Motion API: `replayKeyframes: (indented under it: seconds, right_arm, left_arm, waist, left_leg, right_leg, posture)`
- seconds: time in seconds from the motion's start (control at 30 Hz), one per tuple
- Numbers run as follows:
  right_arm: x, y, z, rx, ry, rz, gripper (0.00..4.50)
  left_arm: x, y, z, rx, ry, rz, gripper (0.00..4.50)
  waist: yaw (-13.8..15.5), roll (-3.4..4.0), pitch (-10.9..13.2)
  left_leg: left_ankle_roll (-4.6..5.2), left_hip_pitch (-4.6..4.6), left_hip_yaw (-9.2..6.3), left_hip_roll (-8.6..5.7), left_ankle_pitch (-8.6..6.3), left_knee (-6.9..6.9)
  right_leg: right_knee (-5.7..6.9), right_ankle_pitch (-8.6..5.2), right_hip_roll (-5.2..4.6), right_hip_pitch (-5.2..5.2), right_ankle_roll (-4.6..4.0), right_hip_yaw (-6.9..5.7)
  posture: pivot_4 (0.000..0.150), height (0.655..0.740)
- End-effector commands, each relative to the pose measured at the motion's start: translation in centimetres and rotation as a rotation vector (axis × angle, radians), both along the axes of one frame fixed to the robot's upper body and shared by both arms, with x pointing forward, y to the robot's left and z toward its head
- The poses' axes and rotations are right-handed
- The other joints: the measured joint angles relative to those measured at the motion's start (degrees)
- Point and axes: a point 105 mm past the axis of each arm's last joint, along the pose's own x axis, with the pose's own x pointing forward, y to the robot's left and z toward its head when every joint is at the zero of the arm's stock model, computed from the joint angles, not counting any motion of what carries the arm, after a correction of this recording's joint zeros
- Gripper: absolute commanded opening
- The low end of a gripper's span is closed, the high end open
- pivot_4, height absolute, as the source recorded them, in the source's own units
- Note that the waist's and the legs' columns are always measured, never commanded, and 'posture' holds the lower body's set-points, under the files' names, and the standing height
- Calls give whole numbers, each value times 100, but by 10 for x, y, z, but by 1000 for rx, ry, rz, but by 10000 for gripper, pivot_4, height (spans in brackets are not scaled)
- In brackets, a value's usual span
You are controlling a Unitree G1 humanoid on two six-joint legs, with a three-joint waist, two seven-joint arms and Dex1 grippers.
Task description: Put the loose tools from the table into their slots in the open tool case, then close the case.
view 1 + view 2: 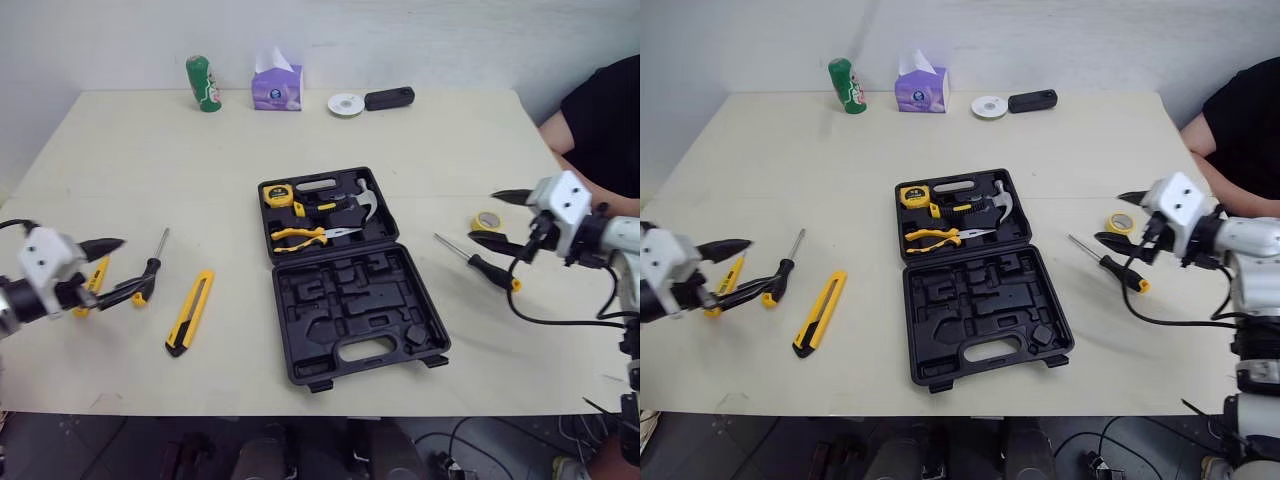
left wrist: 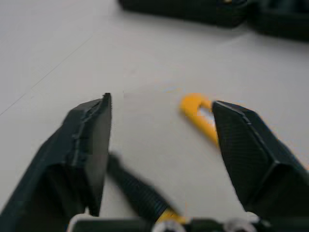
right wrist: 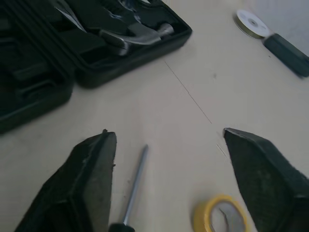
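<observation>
Table (image 1: 120,150) w/ tool case (image 1: 345,300) open flat at centre, empty moulded slots in the near half facing up so we can drop tools straight in. Left gripper (image 2: 161,104) hovers low, fingers spread, over black-handled screwdriver (image 1: 153,262) beside utility knife (image 1: 190,312), but now closing in mid-air. Right gripper (image 3: 166,133), fingers spread too, sits above 2nd screwdriver (image 1: 475,262) & yellow tape roll (image 3: 219,215).

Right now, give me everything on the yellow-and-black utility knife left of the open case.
The yellow-and-black utility knife is a slim, plastic-looking bar, yellow with a black end nearest the robot. It lies flat and slanted on the beige table, between the open black tool case and a black-handled screwdriver, touching neither. No blade shows.
</observation>
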Motion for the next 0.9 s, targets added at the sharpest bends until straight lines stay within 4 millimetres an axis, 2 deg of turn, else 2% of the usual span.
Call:
replayKeyframes:
  seconds: [0.03, 0.07, 0.1, 0.13, 0.17, 0.2, 0.27, 0.4, 0.5, 0.9]
  right_arm:
    - [3, 4, 15, -32, -87, 2, 16158]
    - [4, 6, 13, -48, -97, 6, 11735]
    - [5, 11, 10, -51, -98, 19, 7765]
    - [5, 15, 7, -56, -96, 29, 3574]
    - [6, 18, 3, -64, -89, 37, 1577]
    - [7, 21, 0, -72, -83, 43, 0]
    - [9, 25, -8, -92, -69, 48, 0]
    - [14, 33, -19, -101, -41, 42, 0]
    - [16, 38, -26, -115, -29, 44, 0]
    - [27, 56, -43, -131, -5, 59, 0]
  left_arm:
    - [3, -21, 16, -3, -62, -54, 17379]
    - [4, -28, 13, 19, -56, -72, 12792]
    - [7, -39, 9, 59, -47, -100, 11563]
    - [9, -47, 7, 91, -42, -125, 5117]
    - [13, -54, 4, 100, -34, -131, 3934]
    - [19, -57, 2, 99, -25, -120, 271]
    - [26, -63, -7, 105, 7, -109, 271]
    - [28, -89, -23, 42, 110, -147, 271]
    - [30, -98, -33, 56, 137, -154, 271]
    - [48, -112, -46, 63, 176, -140, 271]
  waist:
    - [31, 0, 0]
    - [32, 0, 0]
    - [31, 0, 0]
    - [44, 0, 0]
    - [44, 0, 0]
    - [46, 0, 0]
    - [48, -1, 0]
    - [45, -1, 0]
    - [40, -1, 0]
    - [41, -1, 0]
  left_leg:
    - [0, -2, 0, 1, 0, 1]
    - [0, -1, 0, 1, 0, 2]
    - [0, -2, 2, 2, 0, 2]
    - [0, -2, 2, 2, 0, 2]
    - [0, 0, 1, 5, 0, 10]
    - [0, -1, 0, 6, 0, 12]
    - [0, -3, -2, 7, 0, 20]
    - [1, -7, -2, 9, -1, 21]
    - [1, -8, -1, 17, -1, 27]
    - [-4, -11, -5, 29, -3, 40]
  right_leg:
    - [0, 0, 3, -1, 0, 0]
    - [0, 0, 4, -1, 0, 0]
    - [-1, 0, 5, -1, 0, 1]
    - [-1, 0, 6, -1, 0, 1]
    - [-2, 0, 12, 3, 0, 1]
    - [-2, 0, 13, 5, 0, 1]
    - [1, 1, 14, 8, 1, 2]
    - [0, 1, 19, 6, 1, 2]
    - [-1, 1, 28, 6, 1, 5]
    - [1, 1, 50, 7, 0, 14]
  posture:
    - [1500, 7400]
    - [1500, 7400]
    - [1500, 7400]
    - [1500, 7400]
    - [1500, 7400]
    - [1500, 7400]
    - [1500, 7400]
    - [1500, 7400]
    - [1500, 7400]
    - [1500, 7400]
